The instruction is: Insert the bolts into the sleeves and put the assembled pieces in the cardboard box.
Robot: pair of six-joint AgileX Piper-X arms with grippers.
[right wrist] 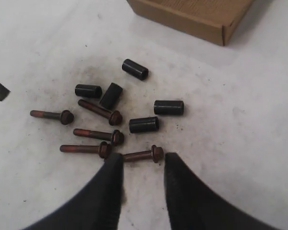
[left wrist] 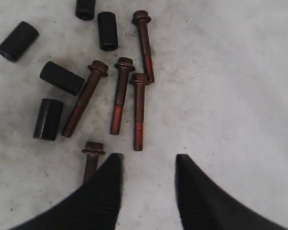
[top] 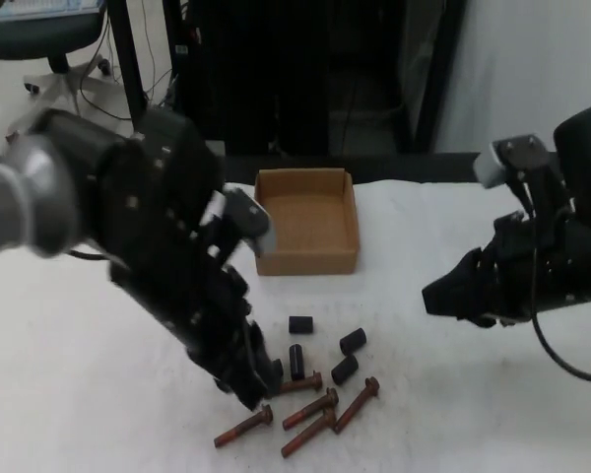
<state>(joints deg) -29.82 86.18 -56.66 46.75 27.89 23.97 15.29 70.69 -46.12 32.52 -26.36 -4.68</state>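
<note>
Several rust-coloured bolts and several short black sleeves lie loose and separate on the white bench cover. My left gripper hangs open just above the bolts; one bolt lies partly hidden under one of its fingers. In the high view the left gripper is low over the pile's left edge, near a bolt. My right gripper is open and empty, held above the bench to the right of the pile. The cardboard box stands empty behind the parts.
The box sits a short way beyond the sleeves. Bare white cover stretches between the pile and the right arm and along the front edge. A chair and dark frames stand behind the bench.
</note>
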